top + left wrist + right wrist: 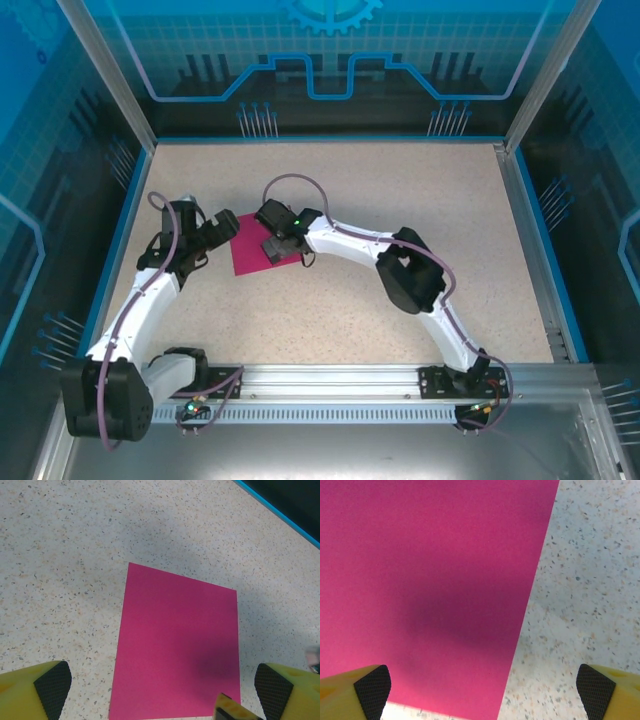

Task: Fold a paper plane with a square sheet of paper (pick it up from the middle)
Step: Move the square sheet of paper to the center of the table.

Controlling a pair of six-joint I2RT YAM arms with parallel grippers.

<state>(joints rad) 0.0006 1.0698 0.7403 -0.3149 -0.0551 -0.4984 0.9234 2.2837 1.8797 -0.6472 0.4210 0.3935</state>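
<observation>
Flat on the counter (400, 200), centre-left: square sheet of paper (250, 258) under right tool (272, 243) — left tool (225, 230) beside its left edge — both released, empty.

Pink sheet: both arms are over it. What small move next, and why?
Probably shift the open right gripper nearer the middle of the square sheet of paper and lower it: the sheet lies flat, no fold showing, and the jaws straddle its edge. The left gripper is open too.

setting: robot lab cell | evidence: aluminium frame (115, 80), blue panel walls (330, 50)
</observation>
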